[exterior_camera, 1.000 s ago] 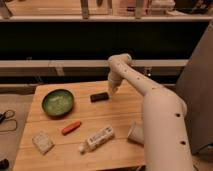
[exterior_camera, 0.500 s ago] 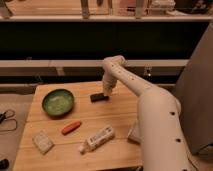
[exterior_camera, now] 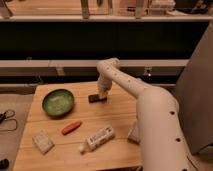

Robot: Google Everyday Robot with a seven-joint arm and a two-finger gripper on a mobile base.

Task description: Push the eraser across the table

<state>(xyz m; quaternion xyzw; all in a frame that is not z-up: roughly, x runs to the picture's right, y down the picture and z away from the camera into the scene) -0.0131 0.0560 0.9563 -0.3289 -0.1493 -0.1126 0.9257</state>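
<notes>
The eraser (exterior_camera: 96, 98), a small flat black block, lies on the light wooden table (exterior_camera: 120, 110) just right of the green bowl. My gripper (exterior_camera: 104, 94) hangs at the end of the white arm, low over the table and on top of the eraser near its right end. It is shut with nothing held between its fingers; it touches the eraser from above.
A green bowl (exterior_camera: 58, 102) sits at the left. An orange carrot-like item (exterior_camera: 71, 127), a pale packet (exterior_camera: 42, 141) and a white bottle (exterior_camera: 97, 138) lie toward the front. My arm's bulky forearm (exterior_camera: 160, 125) covers the table's right side. A dark counter runs behind.
The gripper has swung left and down from right of the eraser until it meets the eraser's right end. The eraser has shifted slightly left, toward the bowl.
</notes>
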